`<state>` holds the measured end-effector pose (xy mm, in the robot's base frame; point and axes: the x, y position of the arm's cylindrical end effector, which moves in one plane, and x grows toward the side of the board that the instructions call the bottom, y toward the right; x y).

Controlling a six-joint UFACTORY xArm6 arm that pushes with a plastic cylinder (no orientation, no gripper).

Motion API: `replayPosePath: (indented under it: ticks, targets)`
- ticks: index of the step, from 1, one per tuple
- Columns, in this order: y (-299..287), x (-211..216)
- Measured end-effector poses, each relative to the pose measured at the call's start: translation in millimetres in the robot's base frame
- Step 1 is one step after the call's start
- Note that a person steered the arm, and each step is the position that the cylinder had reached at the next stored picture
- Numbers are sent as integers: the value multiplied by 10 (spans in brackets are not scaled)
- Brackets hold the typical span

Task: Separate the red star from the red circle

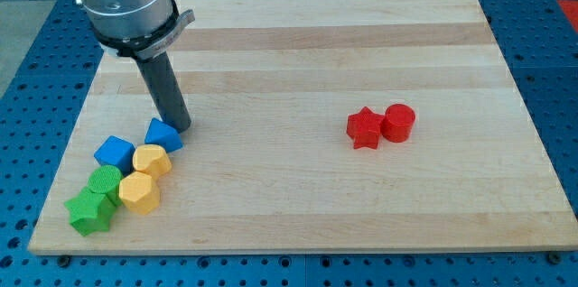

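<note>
Red star-shaped block [364, 128] and red round cylinder block [398, 122] sit touching on the pale wooden worktop [289, 43] toward the view's right, well apart from my tip [181, 128], which has no pincer and rests beside a blue triangular block [163, 134].

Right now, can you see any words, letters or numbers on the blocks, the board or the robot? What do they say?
None: no words, letters, numbers or signs can be read anywhere in this view.
Red star, red circle: plain.
The blue, yellow and green blocks at the view's lower left: plain.
Wooden board: only grain.
My tip, beside the blue triangle block: no label.
</note>
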<state>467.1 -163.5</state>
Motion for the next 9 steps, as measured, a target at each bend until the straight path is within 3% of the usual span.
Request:
replayPosePath:
  ticks: [1,2,3,6,7,8,9]
  targets:
    - [-15,62]
    - [146,-153]
    - [703,-599]
    - [3132,-1038]
    - [3240,-1034]
    - [3558,-764]
    - [3755,-177]
